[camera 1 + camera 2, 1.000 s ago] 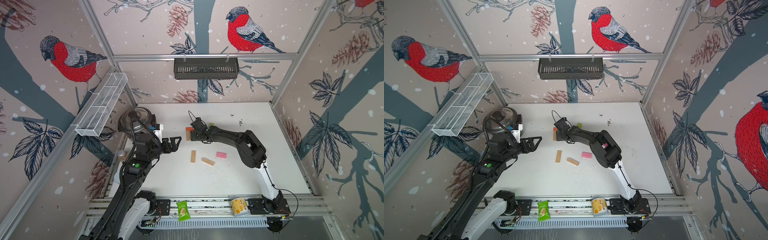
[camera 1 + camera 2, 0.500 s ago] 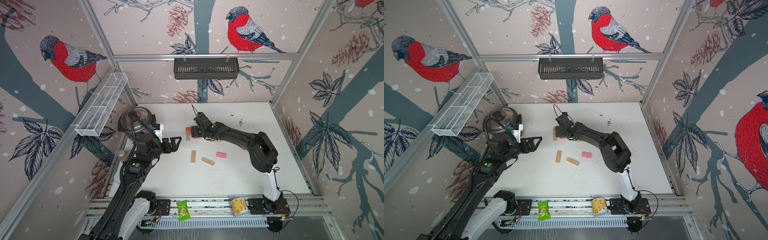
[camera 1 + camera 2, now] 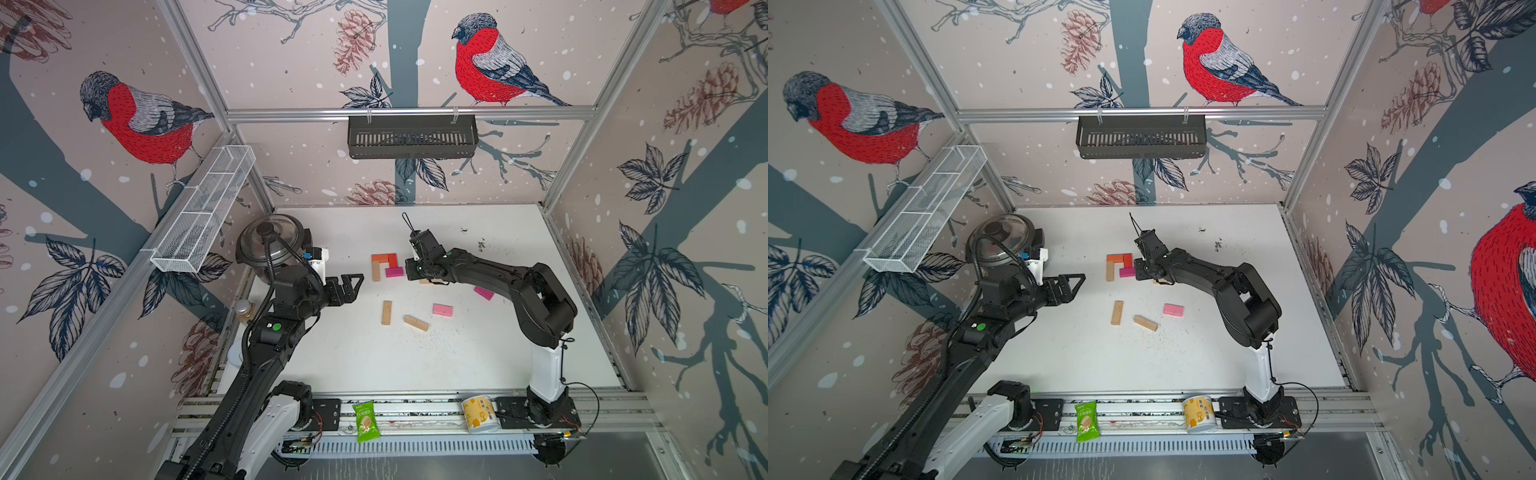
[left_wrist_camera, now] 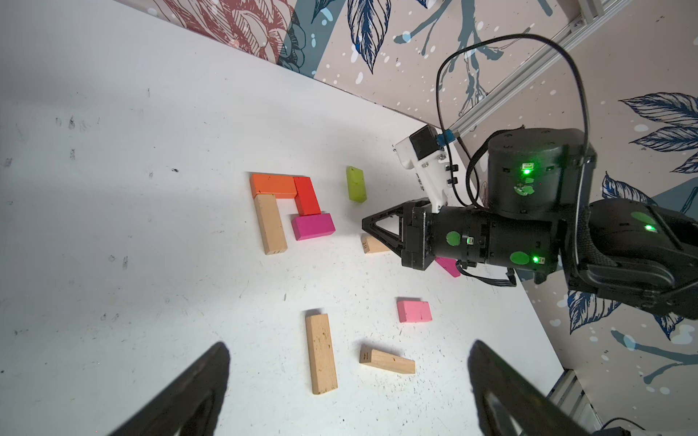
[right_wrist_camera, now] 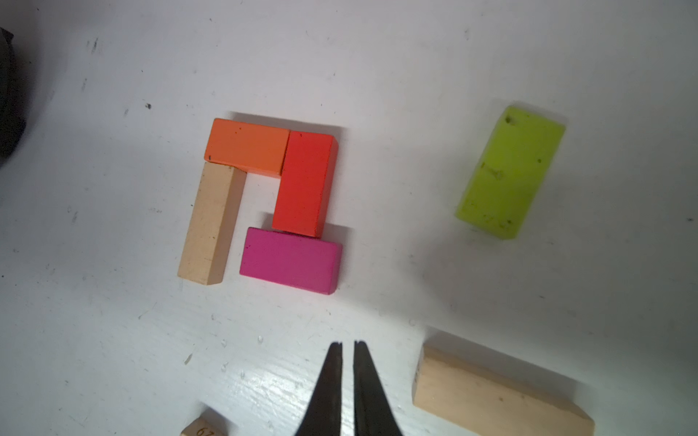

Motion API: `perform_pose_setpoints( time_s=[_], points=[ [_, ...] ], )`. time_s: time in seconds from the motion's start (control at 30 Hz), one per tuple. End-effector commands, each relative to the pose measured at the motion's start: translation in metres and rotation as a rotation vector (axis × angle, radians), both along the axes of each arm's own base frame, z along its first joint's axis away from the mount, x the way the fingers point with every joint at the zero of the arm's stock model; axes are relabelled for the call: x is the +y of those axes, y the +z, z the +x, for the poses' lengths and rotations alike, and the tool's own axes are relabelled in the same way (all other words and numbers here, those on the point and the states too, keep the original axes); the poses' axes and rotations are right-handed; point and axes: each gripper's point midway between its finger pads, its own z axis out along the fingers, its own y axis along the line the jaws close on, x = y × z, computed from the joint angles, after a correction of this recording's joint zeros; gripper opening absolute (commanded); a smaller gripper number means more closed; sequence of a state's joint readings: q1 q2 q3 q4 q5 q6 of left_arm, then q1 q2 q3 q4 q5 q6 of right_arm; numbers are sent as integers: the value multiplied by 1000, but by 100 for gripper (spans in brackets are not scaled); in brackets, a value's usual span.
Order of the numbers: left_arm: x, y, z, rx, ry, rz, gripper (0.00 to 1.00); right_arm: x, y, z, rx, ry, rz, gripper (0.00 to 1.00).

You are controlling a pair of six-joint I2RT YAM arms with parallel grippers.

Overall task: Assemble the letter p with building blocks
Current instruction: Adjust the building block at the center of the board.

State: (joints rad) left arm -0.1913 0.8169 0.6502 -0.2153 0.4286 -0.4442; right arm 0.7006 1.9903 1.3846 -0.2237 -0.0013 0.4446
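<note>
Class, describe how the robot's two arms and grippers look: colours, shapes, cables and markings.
Both arms are black with a white lower segment: left arm, right arm. Each bears round green stickers. A ribbed black hose runs along the left one. The left gripper and right gripper have thin black triangular fingers.

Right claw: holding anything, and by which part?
Nothing. The right claw is shut on air, its tips clear of the magenta block. The left claw is open and empty.

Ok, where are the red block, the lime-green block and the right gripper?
red block (image 5: 304, 185), right wrist view, top face centre.
lime-green block (image 5: 510, 171), right wrist view, top face centre.
right gripper (image 5: 347, 344), right wrist view, between its fingertips.
</note>
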Motion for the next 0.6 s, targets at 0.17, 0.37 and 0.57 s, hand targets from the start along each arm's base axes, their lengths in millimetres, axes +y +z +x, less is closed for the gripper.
perform_pose_setpoints(
  time_s=[0.17, 0.37, 0.57],
  points=[
    [-10, -5, 3, 24, -63, -7, 97, -1, -15, 11, -4, 14, 37, 9],
    [-10, -8, 3, 30, -62, -5, 98, 5, -25, 13, 17, 39, 65, 8],
    [-10, -13, 5, 52, -66, -6, 98, 11, -30, 13, 22, 60, 80, 9]
  ],
)
